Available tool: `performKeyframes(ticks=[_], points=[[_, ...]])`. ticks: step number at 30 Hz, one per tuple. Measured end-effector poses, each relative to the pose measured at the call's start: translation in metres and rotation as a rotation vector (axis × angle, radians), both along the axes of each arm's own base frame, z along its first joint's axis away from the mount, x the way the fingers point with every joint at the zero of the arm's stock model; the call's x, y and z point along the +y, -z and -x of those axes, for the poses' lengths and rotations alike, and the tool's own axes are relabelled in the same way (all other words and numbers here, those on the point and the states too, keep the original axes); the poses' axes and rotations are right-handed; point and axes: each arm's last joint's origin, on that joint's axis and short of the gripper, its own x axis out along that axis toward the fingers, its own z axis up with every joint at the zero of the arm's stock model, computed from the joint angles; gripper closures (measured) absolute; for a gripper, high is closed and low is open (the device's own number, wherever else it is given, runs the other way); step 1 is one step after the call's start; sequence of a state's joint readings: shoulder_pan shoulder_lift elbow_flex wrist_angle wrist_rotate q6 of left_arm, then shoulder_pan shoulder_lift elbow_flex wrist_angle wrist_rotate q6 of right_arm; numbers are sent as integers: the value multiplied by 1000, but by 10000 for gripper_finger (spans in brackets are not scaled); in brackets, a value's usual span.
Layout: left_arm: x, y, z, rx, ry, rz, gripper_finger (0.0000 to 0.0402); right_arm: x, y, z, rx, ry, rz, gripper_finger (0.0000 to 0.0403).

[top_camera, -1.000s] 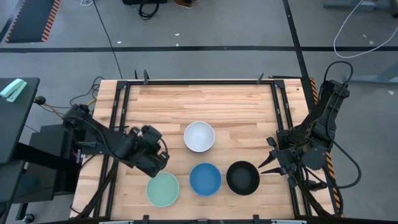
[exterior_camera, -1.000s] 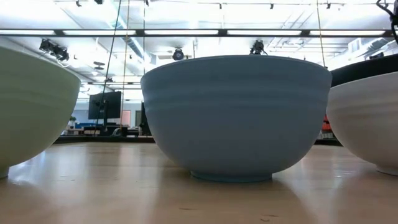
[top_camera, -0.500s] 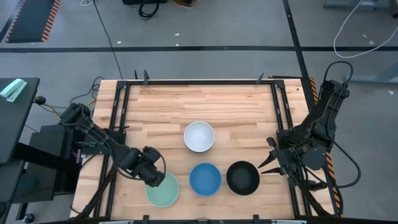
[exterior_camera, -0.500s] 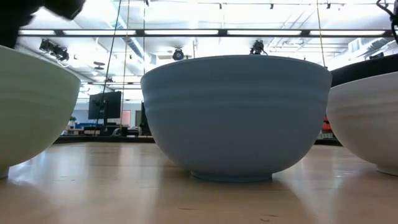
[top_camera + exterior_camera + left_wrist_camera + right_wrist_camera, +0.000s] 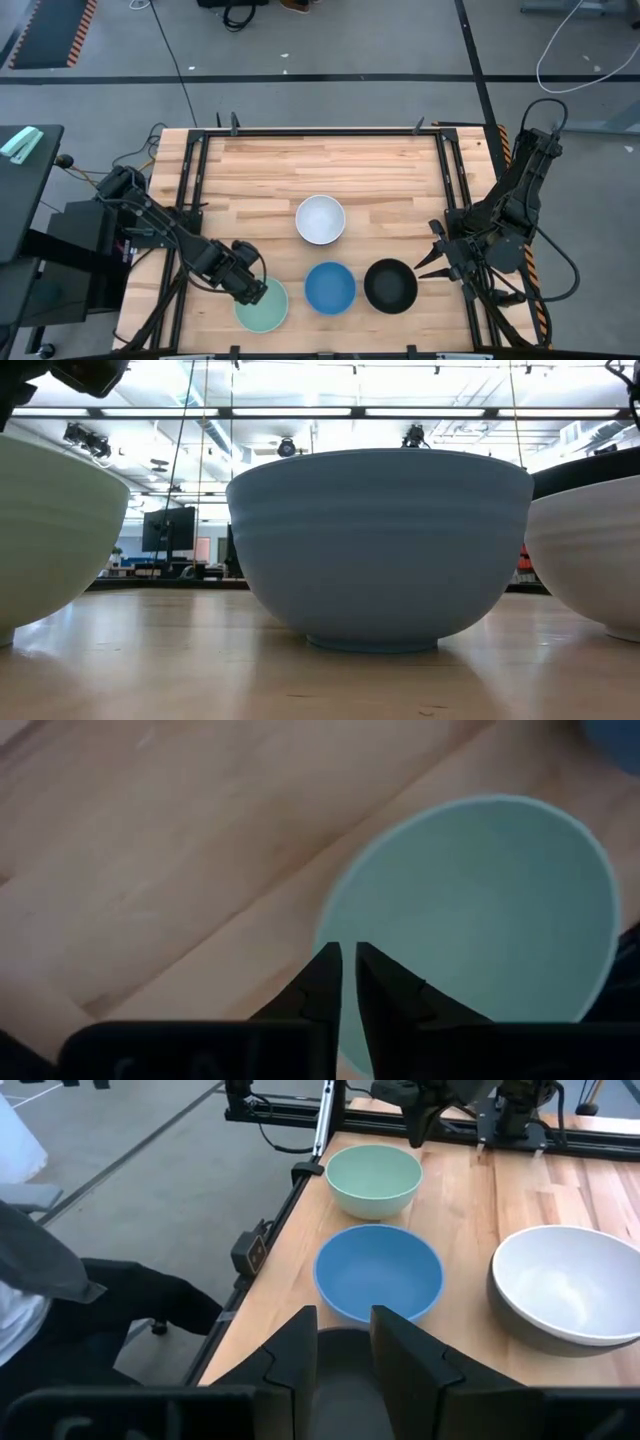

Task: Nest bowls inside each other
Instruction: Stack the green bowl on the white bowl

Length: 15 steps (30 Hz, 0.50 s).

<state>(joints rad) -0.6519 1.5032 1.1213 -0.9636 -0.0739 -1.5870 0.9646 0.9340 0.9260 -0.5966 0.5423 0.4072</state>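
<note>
Pale butcher-block planks top the desk point(image 5: 380, 170), set in a black frame on a grey shop floor, with four stacks of bowls on it. Three sit in a row along the near edge: the mint green bowl point(image 5: 262, 305), the blue bowl point(image 5: 330, 287) and the black bowl point(image 5: 390, 285). The white bowl point(image 5: 320, 219) lies just behind the blue one, and from the right wrist view it seems to rest in a darker bowl, though I cannot be sure.

What has changed is all on the left. A second ago the left tool point(image 5: 252, 290) was farther up the desk, between the green and white bowls. It has since swung down and now hangs over the green bowl's rim on the side away from the blue bowl. Its fingers point(image 5: 325, 982) stand close together with only a thin gap, one tip just outside the rim and one just over it. I cannot tell whether they have pinched the wall yet.

The right tool point(image 5: 437, 258) has not moved; it waits just beside the black bowl with its fingers apart and nothing between them.

To my eye the green bowl is the next one to go. Of the front three bowls only the black one is nested yet, so much of the job remains. That thin rim looks easy to lose if the pinch is shallow.
</note>
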Motion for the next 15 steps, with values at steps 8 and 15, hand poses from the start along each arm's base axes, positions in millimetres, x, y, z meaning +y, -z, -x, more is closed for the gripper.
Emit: performKeyframes(ticks=[8,15], points=[[5,17,0,18,-28,25,342,0,0,0,6,10,-16,298],[5,20,-2,3,-30,40,338,0,0,0,6,10,-16,298]])
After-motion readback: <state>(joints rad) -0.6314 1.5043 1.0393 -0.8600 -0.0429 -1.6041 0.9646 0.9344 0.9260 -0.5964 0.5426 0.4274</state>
